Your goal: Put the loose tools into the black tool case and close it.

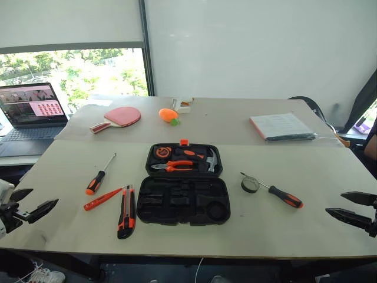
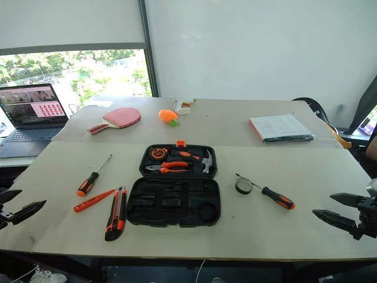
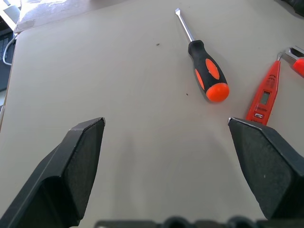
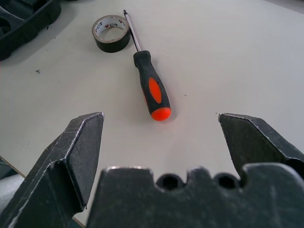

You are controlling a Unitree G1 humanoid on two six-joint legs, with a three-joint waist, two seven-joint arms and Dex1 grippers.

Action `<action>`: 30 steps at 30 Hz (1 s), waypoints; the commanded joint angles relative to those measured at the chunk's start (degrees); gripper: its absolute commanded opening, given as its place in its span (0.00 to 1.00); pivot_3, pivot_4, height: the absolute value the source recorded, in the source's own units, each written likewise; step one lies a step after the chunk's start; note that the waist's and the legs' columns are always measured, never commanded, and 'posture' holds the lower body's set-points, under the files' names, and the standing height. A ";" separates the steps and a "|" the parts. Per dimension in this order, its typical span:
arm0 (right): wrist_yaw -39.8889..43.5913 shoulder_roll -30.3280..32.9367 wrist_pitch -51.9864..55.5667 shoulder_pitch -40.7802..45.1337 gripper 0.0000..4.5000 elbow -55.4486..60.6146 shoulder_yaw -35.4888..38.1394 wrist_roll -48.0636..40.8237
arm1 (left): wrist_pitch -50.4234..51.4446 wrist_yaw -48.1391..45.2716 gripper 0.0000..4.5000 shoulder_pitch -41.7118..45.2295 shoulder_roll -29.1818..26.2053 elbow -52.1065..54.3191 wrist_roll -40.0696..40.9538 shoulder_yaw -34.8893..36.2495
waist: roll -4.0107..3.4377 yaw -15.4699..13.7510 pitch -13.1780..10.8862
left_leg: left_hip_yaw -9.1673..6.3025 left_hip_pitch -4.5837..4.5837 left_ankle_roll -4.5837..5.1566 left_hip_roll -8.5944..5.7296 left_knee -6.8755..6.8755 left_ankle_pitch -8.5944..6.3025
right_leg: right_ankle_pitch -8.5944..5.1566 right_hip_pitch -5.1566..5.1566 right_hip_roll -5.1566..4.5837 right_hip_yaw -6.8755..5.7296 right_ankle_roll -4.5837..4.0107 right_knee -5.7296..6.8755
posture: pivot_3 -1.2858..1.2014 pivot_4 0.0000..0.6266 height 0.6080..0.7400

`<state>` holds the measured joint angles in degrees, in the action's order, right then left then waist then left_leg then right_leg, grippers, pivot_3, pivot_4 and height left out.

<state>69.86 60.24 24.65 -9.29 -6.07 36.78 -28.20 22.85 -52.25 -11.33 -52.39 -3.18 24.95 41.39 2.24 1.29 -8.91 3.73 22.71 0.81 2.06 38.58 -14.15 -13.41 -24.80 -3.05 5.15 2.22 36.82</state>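
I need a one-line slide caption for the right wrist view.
Open right gripper hovering over the pale table, facing a black-and-orange handled screwdriver and a small dark tape roll.

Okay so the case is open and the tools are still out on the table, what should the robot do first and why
Probably bring the right gripper forward and down onto the black-and-orange screwdriver. Both grippers are open and hold nothing, and that screwdriver lies loose on the table right ahead of the right one, beside the tape roll. The black tool case already lies open with bare slots, so a tool can go straight in.
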 commanded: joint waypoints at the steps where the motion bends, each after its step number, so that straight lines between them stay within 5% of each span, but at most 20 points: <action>1: -0.48 0.31 -0.89 -0.05 1.00 1.55 2.70 -0.23 | 0.68 0.46 0.99 0.55 -0.49 1.51 0.63 0.38 | 0.00 -0.01 0.00 | 0.00 0.00 0.00 0.00 0.00 0.00 | 0.00 0.00 0.00 0.00 0.00 0.00 | 0.52 0.24 0.98; 10: -2.88 -0.17 -1.82 -0.54 1.00 3.51 3.09 0.55 | 3.75 1.46 0.99 3.02 -0.77 3.57 0.89 -1.67 | 0.01 -0.11 0.00 | -0.01 -0.01 0.00 -0.03 0.02 0.00 | 0.00 0.03 -0.02 0.00 0.04 0.00 | 0.52 0.24 0.98; 16: -3.94 0.62 3.34 -0.71 1.00 12.87 4.19 -2.22 | 13.16 1.08 0.99 12.28 -4.60 6.65 4.34 -8.60 | 0.04 -0.41 -0.01 | -0.06 0.00 0.00 -0.03 0.10 0.00 | 0.01 0.09 -0.01 -0.04 0.07 0.03 | 0.52 0.24 0.98; 26: -10.19 3.05 16.72 15.67 1.00 38.53 -4.15 -22.92 | 44.89 18.48 0.99 36.37 -3.09 4.04 -0.46 -29.02 | 0.24 0.80 -0.10 | -0.41 -0.26 0.03 -0.08 0.12 -0.08 | 0.02 0.52 0.10 -0.04 0.20 -0.02 | 0.52 0.24 0.98; 30: -15.01 2.39 19.68 25.30 1.00 42.40 -10.41 -30.01 | 42.48 20.20 0.99 42.06 -1.58 -2.23 -4.97 -35.64 | 0.45 0.81 -0.19 | -0.64 -0.11 0.03 -0.12 0.16 -0.09 | 0.01 0.48 0.08 -0.20 0.18 -0.02 | 0.52 0.24 0.98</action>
<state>57.66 62.40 42.54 13.20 34.89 27.96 -54.35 66.50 -33.19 28.48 -53.91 -2.25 22.76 7.28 2.70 2.10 -9.10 3.04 22.61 0.84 1.94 38.73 -14.24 -13.41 -24.31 -2.98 4.89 2.38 36.78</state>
